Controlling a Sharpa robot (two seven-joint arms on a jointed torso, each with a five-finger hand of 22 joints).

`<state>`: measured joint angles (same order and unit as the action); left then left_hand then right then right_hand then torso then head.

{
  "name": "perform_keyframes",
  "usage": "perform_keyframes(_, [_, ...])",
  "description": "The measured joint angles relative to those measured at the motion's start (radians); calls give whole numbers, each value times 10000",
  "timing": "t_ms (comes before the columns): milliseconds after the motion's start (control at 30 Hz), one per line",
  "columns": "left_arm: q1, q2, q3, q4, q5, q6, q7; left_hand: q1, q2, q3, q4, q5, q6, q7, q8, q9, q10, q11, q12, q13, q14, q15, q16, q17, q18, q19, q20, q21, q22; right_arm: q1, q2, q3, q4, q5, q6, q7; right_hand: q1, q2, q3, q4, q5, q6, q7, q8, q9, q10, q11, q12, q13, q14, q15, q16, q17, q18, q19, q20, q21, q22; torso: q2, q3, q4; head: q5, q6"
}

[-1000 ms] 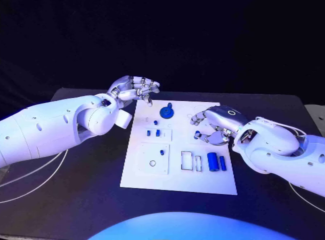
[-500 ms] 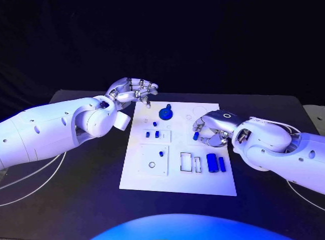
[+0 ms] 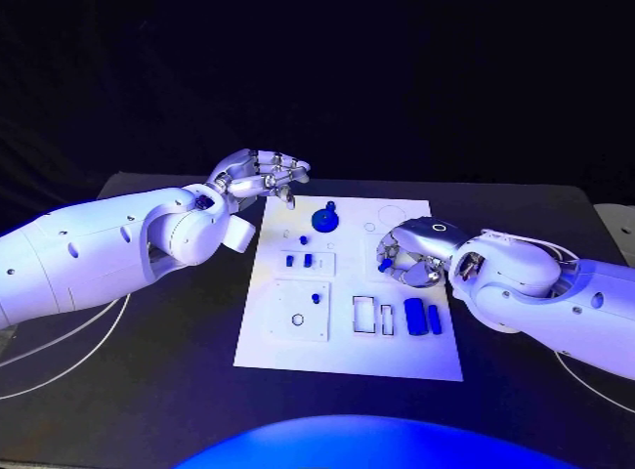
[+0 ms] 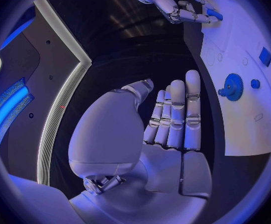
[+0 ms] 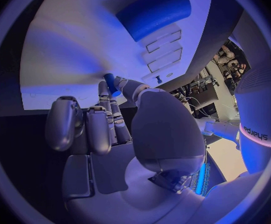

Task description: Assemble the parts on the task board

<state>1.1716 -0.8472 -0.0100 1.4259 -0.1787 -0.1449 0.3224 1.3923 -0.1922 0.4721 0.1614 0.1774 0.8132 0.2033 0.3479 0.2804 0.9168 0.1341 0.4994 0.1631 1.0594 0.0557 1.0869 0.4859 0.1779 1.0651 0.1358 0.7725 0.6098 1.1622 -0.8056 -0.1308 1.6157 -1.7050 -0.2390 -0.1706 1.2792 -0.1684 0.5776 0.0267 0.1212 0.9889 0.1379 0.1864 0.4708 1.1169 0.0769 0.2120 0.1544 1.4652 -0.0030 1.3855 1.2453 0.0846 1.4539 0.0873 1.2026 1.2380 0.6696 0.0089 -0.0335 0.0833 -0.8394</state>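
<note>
Two hands work over the white board (image 3: 349, 332) — the right hand (image 3: 413, 254) pinches a small blue peg (image 5: 112, 83) above the board's middle, likely for insertion; the left hand (image 3: 262, 176) waits empty, fingers curled, at its far corner.

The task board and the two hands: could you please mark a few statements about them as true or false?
1. The right hand pinches a small blue part. True.
2. The left hand holds the blue gear. False: it holds nothing; the gear lies on the task board.
3. The right hand is over the task board. True.
4. The task board lies on a white table. False: the table is black.
</note>
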Motion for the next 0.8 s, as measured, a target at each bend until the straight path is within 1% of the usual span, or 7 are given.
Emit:
perform_keyframes(133, [0, -2, 0, 0, 0, 4, -2, 0, 0, 0, 0, 0, 0, 0, 0, 0, 0, 0, 0, -1, 0, 0, 0, 0, 0, 0, 0, 0, -1, -5, 54, 5, -50, 0, -25, -19, -11, 95, 24, 24, -65, 196, -69, 113, 38, 197, -75, 49, -7, 12, -13, 45, 45, 1, 34, -34, 39, 37, -4, 1, -6, 1, -7])
perform_keyframes(200, [0, -2, 0, 0, 0, 6, -3, 0, 0, 0, 0, 0, 0, 0, 0, 0, 0, 0, 0, -1, 0, 0, 0, 1, 1, 0, 0, 0, -1, -12, 92, 6, -77, -1, -54, -45, -36, 121, 48, 48, -77, 285, -85, 152, 68, 231, -107, 51, -5, 13, -83, 45, 58, 0, 35, -34, 41, 42, -4, 5, -8, 1, -13])
perform_keyframes(367, [0, -2, 0, 0, 0, 11, -6, 0, 0, 0, 0, 0, 0, 0, 0, 0, 0, 0, 0, -1, 0, 0, 0, 0, 0, 0, 0, 0, -1, -46, 145, 5, -100, -48, -192, -145, -24, 212, 48, 49, -135, 439, -132, 268, 91, 396, -164, 115, 22, 13, -83, 81, 96, 1, 71, -70, 41, 75, -4, 7, -9, -24, -30])
perform_keyframes(433, [0, -1, 0, 0, 0, 13, -7, 0, 0, 0, 0, 0, 0, 0, 0, 0, 0, 0, 0, -2, 1, 0, 0, 1, 0, 0, 0, 0, -1, -62, 131, -3, -77, -83, -298, -205, 29, 266, 127, 27, -423, 467, -158, 345, 91, 446, -213, 115, 36, 14, -153, 99, 124, 1, 71, -71, 76, 89, -4, 9, -7, -27, -35])
perform_keyframes(500, [0, 1, 0, -3, 0, 16, -8, 0, 0, 0, 0, 0, 0, 0, 0, 0, -2, -2, 5, -1, 1, 0, 0, 1, 0, 0, 0, 0, -1, -71, 88, -6, -18, -111, -398, -253, 82, 318, 210, -6, -498, 467, -158, 371, 90, 481, -179, 115, 43, 14, -153, 99, 139, 1, 105, -105, 76, 90, -6, 9, -6, -32, -36])
perform_keyframes(667, [0, 2, 0, -20, 0, 21, -10, 0, 0, 0, 0, 0, 0, 0, 0, 0, -37, -37, 61, 12, 1, 0, 0, 1, 1, 0, 0, 0, -10, -65, -196, 26, 350, -94, -653, -349, 108, 343, 212, -7, -504, 466, -159, 381, 89, 481, -178, 115, 43, 14, -153, 98, 140, 1, 105, -105, 76, 102, -11, 8, -1, -33, -51])
perform_keyframes(800, [0, 3, 0, -55, 0, 23, -12, 0, 0, 0, 0, 0, 0, 0, 0, 0, -36, -37, 61, 12, 1, -1, 0, 0, 0, 0, 0, 1, -10, 53, -474, 85, 840, 44, -859, -392, 109, 343, 211, -7, -521, 466, -159, 381, 89, 481, -178, 115, 48, 14, -153, 98, 139, 1, 105, -105, 76, 101, -17, 4, -1, -12, -58])
